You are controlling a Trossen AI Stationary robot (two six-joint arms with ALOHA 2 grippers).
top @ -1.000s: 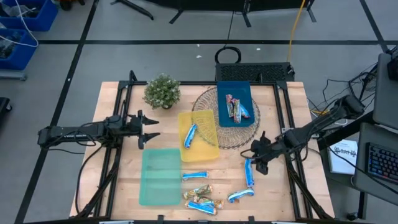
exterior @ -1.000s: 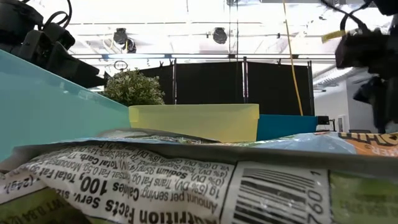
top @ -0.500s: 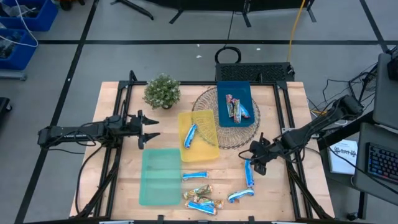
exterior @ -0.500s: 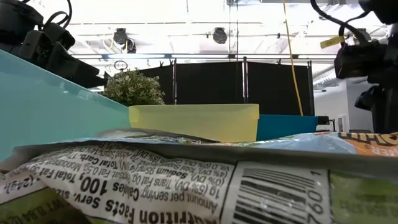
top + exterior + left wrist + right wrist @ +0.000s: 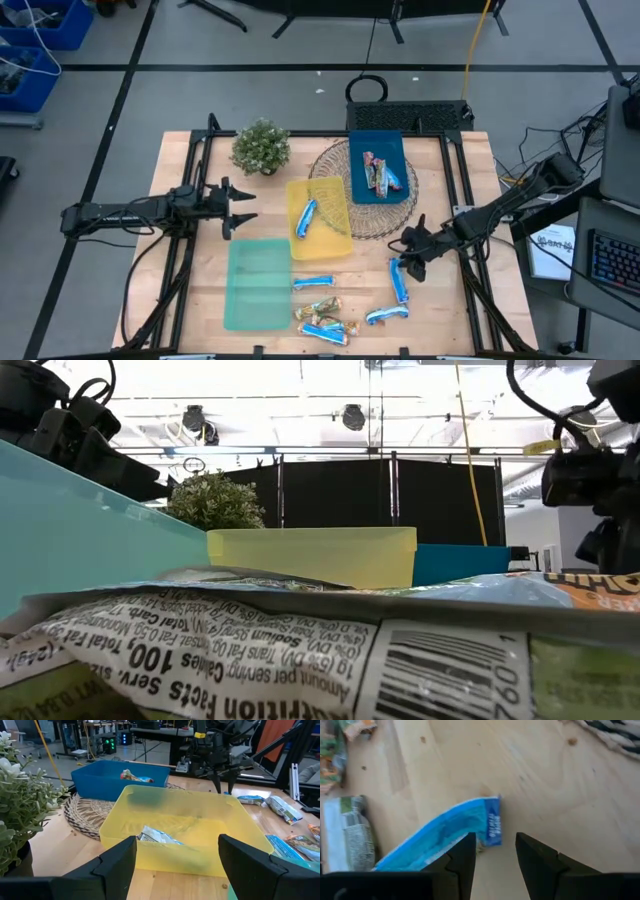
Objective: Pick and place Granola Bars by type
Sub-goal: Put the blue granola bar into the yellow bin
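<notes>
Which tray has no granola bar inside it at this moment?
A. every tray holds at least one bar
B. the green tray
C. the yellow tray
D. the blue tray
B: in the high view the green tray lies bare, while the yellow tray holds one bar and the blue tray holds several.

Wooden table [image 5: 205, 290] seen from above. At its back edge sits a small plant [image 5: 261, 146], beside a round woven mat [image 5: 334, 166]. A yellow tray [image 5: 334, 222] lies mid-table, a green tray [image 5: 258, 284] nearer the front. Loose bars [image 5: 313, 282] lie scattered on the bare wood at the front right, perhaps six, the front cluster being hard to count
</notes>
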